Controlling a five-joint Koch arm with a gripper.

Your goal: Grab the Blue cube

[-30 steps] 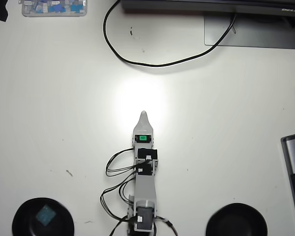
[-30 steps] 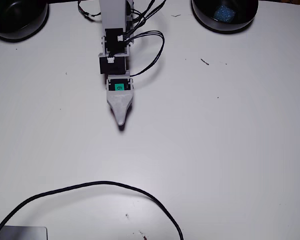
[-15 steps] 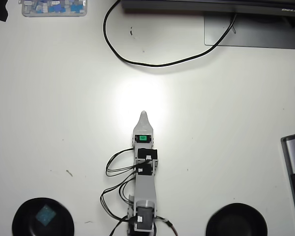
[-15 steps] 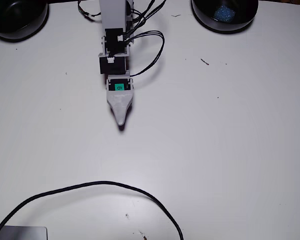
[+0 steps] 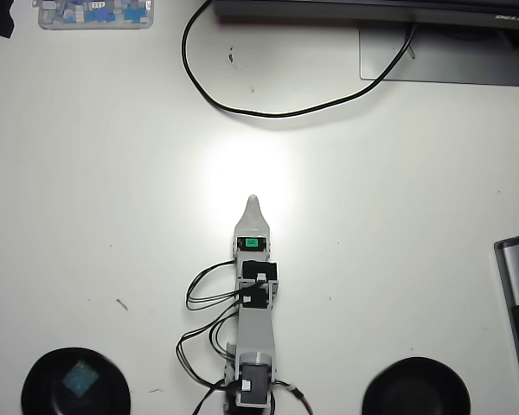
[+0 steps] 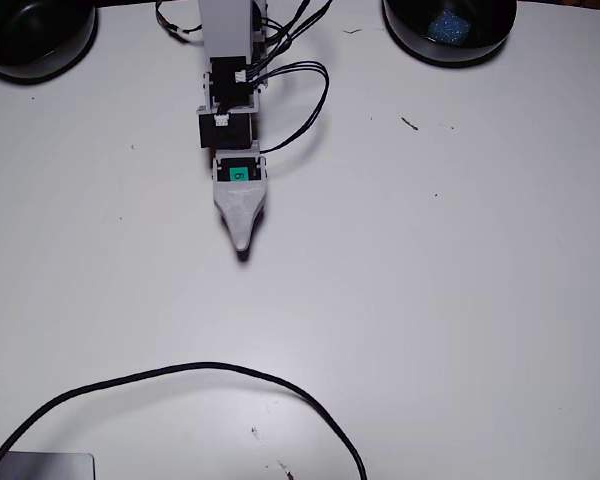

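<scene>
**One arm stretched flat, cube resting in a bowl**

One arm [image 5: 253,320] lies stretched out low over the white table [image 5: 112,190], running straight from its base at the bottom edge of the overhead view toward the middle of the surface. The gripper [image 5: 253,202] tapers to a single pale grey point; only one tip shows in either view, the jaws lying one behind the other, so I cannot tell whether they are parted or closed. Nothing is visible at the tip. A small green label sits on the gripper's body, with black motor blocks and looping black wires behind it.

Two round black bowls flank the base. In the overhead view the left bowl [image 5: 43,380] holds the Blue cube [image 5: 80,378], a teal, speckled block lying near the bowl's middle; the fixed view shows the same cube [image 6: 447,24] at top right. The cube is well apart from the gripper. The other bowl [image 5: 415,389] looks dark inside; its contents cannot be made out.

A clear plastic tray [image 5: 95,14] of tiny blue and white pieces sits at the top left corner. A thin black cable [image 5: 277,112] curves across the table's far side.
</scene>
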